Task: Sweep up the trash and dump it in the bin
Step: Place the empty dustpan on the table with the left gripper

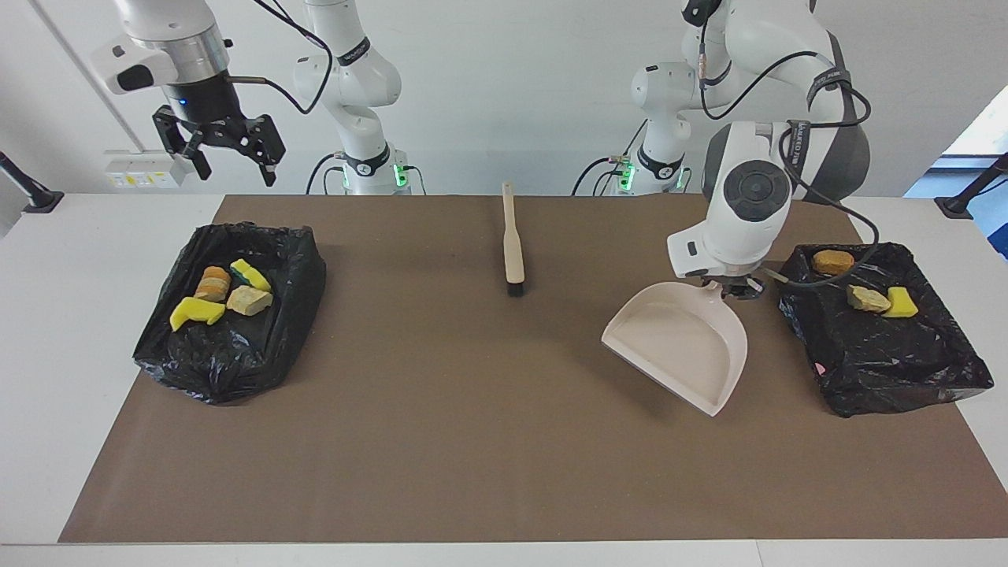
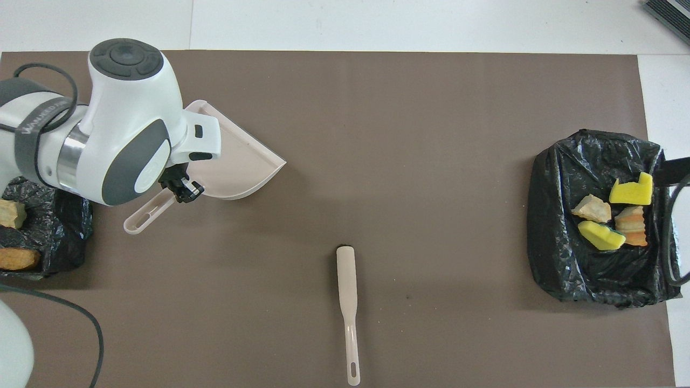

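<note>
Facing view: the left gripper (image 1: 736,290) has its jaws closed on the handle of the beige dustpan (image 1: 679,347), which hangs tilted over the brown mat (image 1: 488,409), its open lip lowest and pointing away from the robots. The dustpan is beside the black-lined bin (image 1: 890,370) at the left arm's end of the tabletop (image 1: 79,378) and apart from it. In that bin lie three scraps of trash: a brown bread-like piece (image 1: 833,261) nearest the robots, a tan piece (image 1: 867,298) and a yellow sponge chunk (image 1: 901,302) just beside it. The right gripper (image 1: 230,163) is raised high, over the bin at the right arm's end, with its jaws spread wide and nothing between them. Below it, this second black-lined bin (image 1: 228,358) holds four scraps (image 1: 222,294), yellow sponge and tan bread-like pieces in a close cluster. The beige brush (image 1: 513,240) lies flat on the mat midway between the arms, bristle end away from the robots.

Overhead view: the left gripper (image 2: 182,189) clamps the dustpan's handle where it joins the pan (image 2: 237,167), and the wrist covers part of the pan. The brush (image 2: 349,307) lies nearer the robots than the dustpan. The four scraps (image 2: 614,215) show in the bin (image 2: 560,258) at the right arm's end. Only a corner of the other bin (image 2: 59,237) shows, with two tan pieces (image 2: 13,237) at the frame's edge.
</note>
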You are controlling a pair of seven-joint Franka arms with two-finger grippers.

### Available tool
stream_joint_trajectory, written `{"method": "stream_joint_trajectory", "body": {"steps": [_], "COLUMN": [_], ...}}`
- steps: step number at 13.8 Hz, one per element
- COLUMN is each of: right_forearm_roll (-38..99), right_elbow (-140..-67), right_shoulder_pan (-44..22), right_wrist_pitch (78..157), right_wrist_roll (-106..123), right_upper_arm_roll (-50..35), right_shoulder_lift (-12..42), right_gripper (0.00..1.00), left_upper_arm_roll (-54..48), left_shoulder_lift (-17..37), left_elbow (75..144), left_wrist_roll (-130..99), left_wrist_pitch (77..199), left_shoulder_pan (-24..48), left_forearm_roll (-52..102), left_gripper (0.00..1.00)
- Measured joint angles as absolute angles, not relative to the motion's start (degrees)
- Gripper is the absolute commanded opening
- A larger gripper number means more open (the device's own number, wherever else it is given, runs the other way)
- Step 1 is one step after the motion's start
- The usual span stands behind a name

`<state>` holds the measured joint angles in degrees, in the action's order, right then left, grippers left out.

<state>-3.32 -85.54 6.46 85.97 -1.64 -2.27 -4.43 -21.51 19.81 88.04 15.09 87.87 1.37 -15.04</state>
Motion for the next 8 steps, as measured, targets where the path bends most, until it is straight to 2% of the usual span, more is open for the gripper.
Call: {"method": "stream_joint_trajectory", "body": {"steps": [5, 8], "right_forearm_roll": [-0.2, -0.2], "right_elbow": [-86.9, -88.1], "right_shoulder_pan": [6.6, 6.8], "right_wrist_pitch": [85.7, 85.8], "right_wrist_roll": [-1.5, -1.5], "right_upper_arm_roll": [-1.3, -1.3], "right_shoulder_lift": [-4.5, -4.4], "right_gripper": [1.0, 1.0], "left_upper_arm_roll": [-24.0, -24.2], "left_shoulder_lift": [22.9, 24.9], "left_elbow": [86.4, 83.0], "left_wrist_roll": [0.5, -7.0], "left_wrist_pitch": [91.1, 91.8], "left_shoulder_pan": [4.7, 8.3], "left_forearm_roll": [-14.0, -13.5], "left_gripper": [0.0, 0.0]}}
